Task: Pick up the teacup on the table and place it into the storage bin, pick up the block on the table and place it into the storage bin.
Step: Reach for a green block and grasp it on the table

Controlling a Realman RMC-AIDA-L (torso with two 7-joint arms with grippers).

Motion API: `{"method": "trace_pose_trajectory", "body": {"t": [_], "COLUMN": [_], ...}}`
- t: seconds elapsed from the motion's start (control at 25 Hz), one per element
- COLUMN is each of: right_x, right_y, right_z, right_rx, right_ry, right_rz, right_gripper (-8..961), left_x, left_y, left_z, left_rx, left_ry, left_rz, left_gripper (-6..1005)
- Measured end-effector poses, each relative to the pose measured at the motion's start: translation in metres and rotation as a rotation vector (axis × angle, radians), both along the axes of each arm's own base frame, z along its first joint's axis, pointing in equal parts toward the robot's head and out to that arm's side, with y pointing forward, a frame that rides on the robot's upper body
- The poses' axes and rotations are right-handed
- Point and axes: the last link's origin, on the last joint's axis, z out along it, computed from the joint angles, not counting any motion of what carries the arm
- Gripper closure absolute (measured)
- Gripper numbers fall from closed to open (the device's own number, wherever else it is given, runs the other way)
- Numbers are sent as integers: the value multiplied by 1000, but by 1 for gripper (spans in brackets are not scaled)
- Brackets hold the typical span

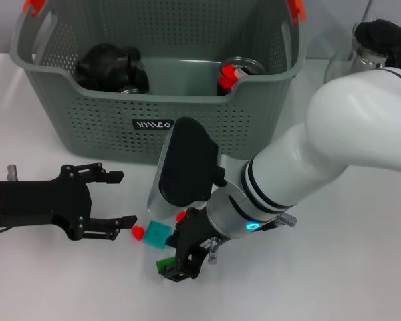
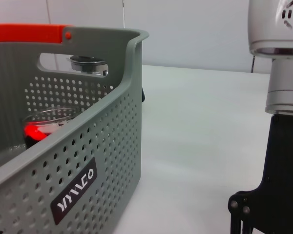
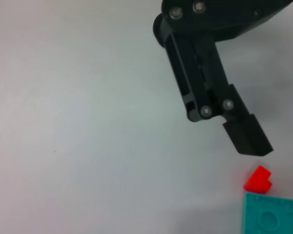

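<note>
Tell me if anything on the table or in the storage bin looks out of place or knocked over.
Nothing looks spilled or broken. The storage bin stands upright with a black object and a glass with red inside. Small blocks, red and teal, lie loose on the table between the open left gripper and the right gripper.

1. Storage bin [image 2: 63, 161]: grey-green perforated plastic basket standing on the white table [image 2: 200, 131], with a small black label [image 2: 74, 191] bearing white lettering on its perforated wall.
2. Orange handle clip [image 2: 29, 33]: fitted along the top rim of the bin, above a handle cut-out.
3. Clear glass item with a red part [image 2: 46, 124]: inside the bin, seen over the dipped rim.
4. Round dark-rimmed object [image 2: 89, 64]: visible through the handle opening; what it is cannot be told.
5. Right arm [image 2: 277, 53]: white and silver segments above a black gripper body, well apart from the bin; its fingertips are cut off by the picture's edge.
</note>
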Motion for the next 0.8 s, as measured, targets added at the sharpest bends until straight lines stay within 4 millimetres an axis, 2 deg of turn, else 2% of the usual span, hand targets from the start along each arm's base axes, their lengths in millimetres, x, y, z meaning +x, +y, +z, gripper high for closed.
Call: {"method": "trace_pose_trajectory", "body": {"t": [0.28, 0.72, 0.8], "right_x": [2, 7, 8], "right_y": [-2, -1, -1], "right_z": [-2, -3, -3], "right_rx": [-11, -12, -11], "right_ry": [-2, -2, -4], "right_rz": [-2, -25, -27], "right_gripper": [435, 456, 537], "left_x": [0, 0, 0], "left_y": [0, 1, 1], "left_z": [0, -1, -1], "left_rx": [-1, -3, -3], "left_ry": [-1, -3, -3], "left_rz": [0, 2, 2], "left_gripper": [152, 152, 152]}}
